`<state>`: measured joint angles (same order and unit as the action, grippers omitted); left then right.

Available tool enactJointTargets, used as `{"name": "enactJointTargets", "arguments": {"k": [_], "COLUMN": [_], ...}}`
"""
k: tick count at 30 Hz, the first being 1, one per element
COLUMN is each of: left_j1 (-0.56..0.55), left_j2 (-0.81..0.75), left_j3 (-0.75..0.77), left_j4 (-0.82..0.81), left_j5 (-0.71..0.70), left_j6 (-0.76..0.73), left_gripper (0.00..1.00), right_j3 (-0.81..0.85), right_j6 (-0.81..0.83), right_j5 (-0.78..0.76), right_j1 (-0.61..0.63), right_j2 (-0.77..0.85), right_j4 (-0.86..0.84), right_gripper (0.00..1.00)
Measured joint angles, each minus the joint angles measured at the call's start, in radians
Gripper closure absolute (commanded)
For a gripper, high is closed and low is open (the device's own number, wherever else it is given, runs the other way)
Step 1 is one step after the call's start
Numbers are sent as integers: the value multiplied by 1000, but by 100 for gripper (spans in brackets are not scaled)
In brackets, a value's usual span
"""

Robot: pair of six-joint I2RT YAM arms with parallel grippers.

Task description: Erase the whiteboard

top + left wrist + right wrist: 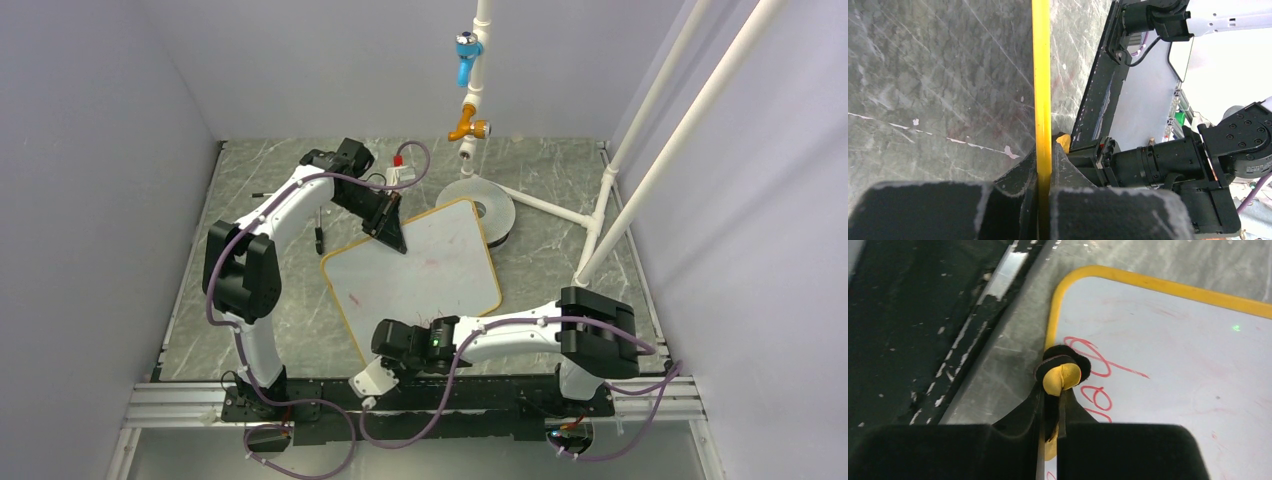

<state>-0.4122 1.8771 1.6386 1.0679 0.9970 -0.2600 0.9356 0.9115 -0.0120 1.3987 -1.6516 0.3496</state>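
Note:
The whiteboard [420,270], white with an orange-yellow frame, lies tilted on the grey marble table. My left gripper [390,235] is shut on its far-left edge; in the left wrist view the yellow frame [1041,75] runs straight between the fingers of the left gripper [1044,155]. My right gripper [395,345] is at the board's near-left corner, shut on a small yellow-and-black eraser pad [1062,372]. The pad rests on the whiteboard [1188,365] just inside the frame, touching red handwritten letters [1098,367]. Faint red smudges [430,263] mark the middle of the board.
A round grey disc [480,208] sits behind the board's far corner. A white pipe frame [600,190] with blue and orange fittings stands at the back right. A black-handled screwdriver [319,238] lies left of the board. The black base rail [923,340] runs along the near edge.

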Motion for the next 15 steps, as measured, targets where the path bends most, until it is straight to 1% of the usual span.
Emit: {"name": "enactJointTargets", "arguments": {"k": [9, 15], "left_j1": [5, 7], "left_j2": [0, 0], "left_j3": [0, 0], "left_j4": [-9, -9], "left_j5": [-1, -2], "left_j6": [7, 8], "left_gripper": [100, 100], "right_j3": [68, 86], "right_j6": [-93, -119], "right_j5": [-122, -138], "right_j1": [-4, -12], "right_j2": [0, 4], "right_j4": [-31, -45], "right_gripper": [100, 100]}}
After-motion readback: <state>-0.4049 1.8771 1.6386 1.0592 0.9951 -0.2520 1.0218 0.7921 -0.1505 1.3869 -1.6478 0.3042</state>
